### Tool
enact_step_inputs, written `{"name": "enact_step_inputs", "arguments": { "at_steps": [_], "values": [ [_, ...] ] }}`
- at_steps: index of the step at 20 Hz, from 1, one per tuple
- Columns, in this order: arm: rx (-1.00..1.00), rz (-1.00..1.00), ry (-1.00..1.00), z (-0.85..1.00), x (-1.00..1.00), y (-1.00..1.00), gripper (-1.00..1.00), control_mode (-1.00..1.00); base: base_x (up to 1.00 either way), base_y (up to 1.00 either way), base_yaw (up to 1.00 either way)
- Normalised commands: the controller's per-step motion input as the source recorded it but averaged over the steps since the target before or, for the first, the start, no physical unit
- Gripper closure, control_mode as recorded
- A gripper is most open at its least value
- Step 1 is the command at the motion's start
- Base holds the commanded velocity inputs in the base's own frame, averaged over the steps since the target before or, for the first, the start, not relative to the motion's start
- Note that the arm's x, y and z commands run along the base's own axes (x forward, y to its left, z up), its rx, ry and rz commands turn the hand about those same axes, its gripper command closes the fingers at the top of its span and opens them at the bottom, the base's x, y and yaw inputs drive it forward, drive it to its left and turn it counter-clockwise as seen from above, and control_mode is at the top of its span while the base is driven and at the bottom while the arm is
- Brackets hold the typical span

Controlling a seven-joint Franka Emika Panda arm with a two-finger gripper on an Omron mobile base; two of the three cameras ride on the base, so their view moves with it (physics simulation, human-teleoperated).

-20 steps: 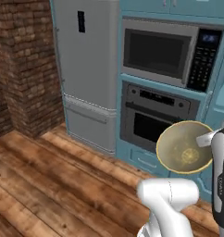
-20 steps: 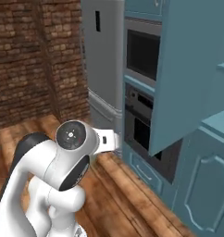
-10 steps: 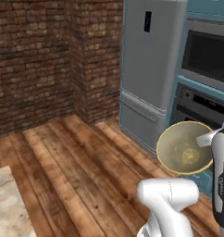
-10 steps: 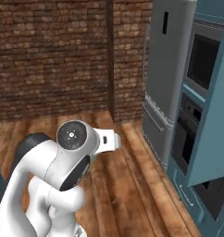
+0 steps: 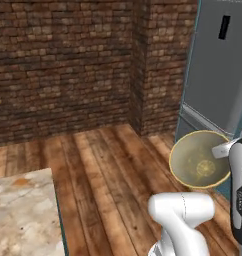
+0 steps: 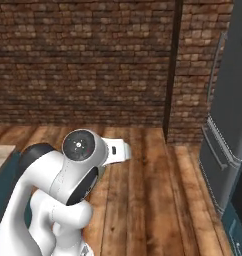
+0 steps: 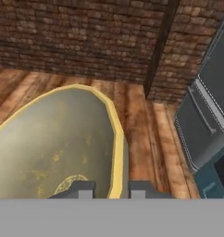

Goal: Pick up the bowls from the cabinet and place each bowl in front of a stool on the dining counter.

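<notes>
Tan-yellow bowl held up in the air on the arm's right side, well above the wooden floor, tipped so that its open mouth faces back toward the base camera. Fingers clamped narrow on its rim, one tip inside the wall and one outside, seen in the hand view with the yellow rim running up between them. Gripper body dark and upright at the right edge of the left base view, just beside the bowl's right rim. White elbow joint folded low beneath the bowl; in the right base view the round wrist joint sits at mid-height left of centre, arm drawn in close to the base.

Grey fridge just behind and right of the bowl, its lower edge near the rim. Brick wall well apart, across bare floor boards. Corner of the marbled bench at lower left, its teal edge well clear of the arm, with open floor between it and the bowl.
</notes>
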Motion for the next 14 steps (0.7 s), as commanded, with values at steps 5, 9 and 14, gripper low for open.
{"name": "enact_step_inputs", "arguments": {
  "at_steps": [5, 9, 14],
  "values": [
    [0.0, 0.0, 0.0, 0.0, 0.0, 0.0, 1.0, 1.0, 0.96, 0.13, 0.38],
    [0.0, 0.0, 0.0, 0.0, 0.0, 0.0, 1.0, 1.0, 1.0, 0.01, 0.38],
    [0.0, 0.0, 0.0, 0.0, 0.0, 0.0, 1.0, 1.0, 0.93, 0.0, 0.47]
  ]
}}
